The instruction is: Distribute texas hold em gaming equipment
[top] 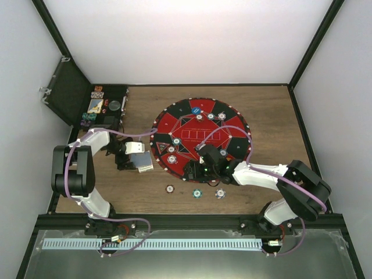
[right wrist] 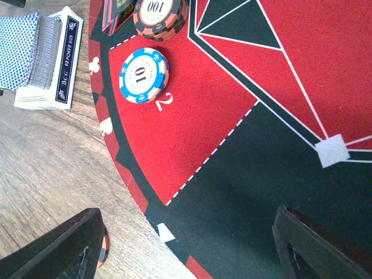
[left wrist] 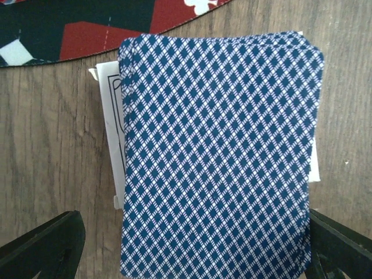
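Left of the mat (top: 200, 136), left arm (top: 72, 168) folds low, left tool (left wrist: 195, 232) spread wide astride the card deck (left wrist: 221, 151) on the desk (left wrist: 52, 145); right arm (top: 261, 174) reaches over the mat, right tool (right wrist: 190, 232) spread, empty.

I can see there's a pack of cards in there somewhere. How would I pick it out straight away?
Find the big round red-and-black mat in the middle of the wooden table. Just off its left edge lies the stack of cards. It is rectangular, with a blue-and-white diamond pattern on its back, while the chips nearby are round.
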You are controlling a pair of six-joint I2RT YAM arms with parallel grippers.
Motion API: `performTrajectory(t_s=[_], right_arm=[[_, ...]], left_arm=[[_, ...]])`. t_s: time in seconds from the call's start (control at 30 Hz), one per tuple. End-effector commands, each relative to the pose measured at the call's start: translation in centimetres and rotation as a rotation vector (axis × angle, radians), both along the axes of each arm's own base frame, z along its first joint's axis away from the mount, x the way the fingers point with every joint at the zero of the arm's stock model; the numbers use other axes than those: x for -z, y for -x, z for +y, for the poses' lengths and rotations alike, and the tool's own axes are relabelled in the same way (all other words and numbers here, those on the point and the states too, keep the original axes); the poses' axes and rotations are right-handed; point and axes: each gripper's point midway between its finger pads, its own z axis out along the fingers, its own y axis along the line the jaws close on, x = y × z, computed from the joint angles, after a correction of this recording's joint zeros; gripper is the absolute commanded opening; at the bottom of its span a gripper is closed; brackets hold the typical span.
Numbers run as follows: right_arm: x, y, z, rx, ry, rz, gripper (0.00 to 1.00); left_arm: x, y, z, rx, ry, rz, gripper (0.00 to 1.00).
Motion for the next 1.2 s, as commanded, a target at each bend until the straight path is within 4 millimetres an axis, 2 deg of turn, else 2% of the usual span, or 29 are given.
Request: performTrajectory(t_s=[0.0,0.3,0.77,1.17], right_arm=[[-0.9,0.3,0.5,-0.008,-0.027,-0.012,0.82],[-0.9,0.4,0.4,-0.010,-0.024,-0.007,0.82],[-0.8,0.4,0.4,-0.006,-0.019,-0.004,0.81],[-0.6,0.4,0.3,0.001,-0.015,-0.001,0.79]], left_arm=[[0.6,-0.2,-0.4,0.029,0.011,-0.023,1.00],[1.3,-0.4,-0.3,0.016,0.003,-0.022,1.00],[0.7,0.3,-0.4,0.045,0.004,-0.073,1.00],[0.7,1.1,-0.4,0.050,-0.009,-0.052,1.00]])
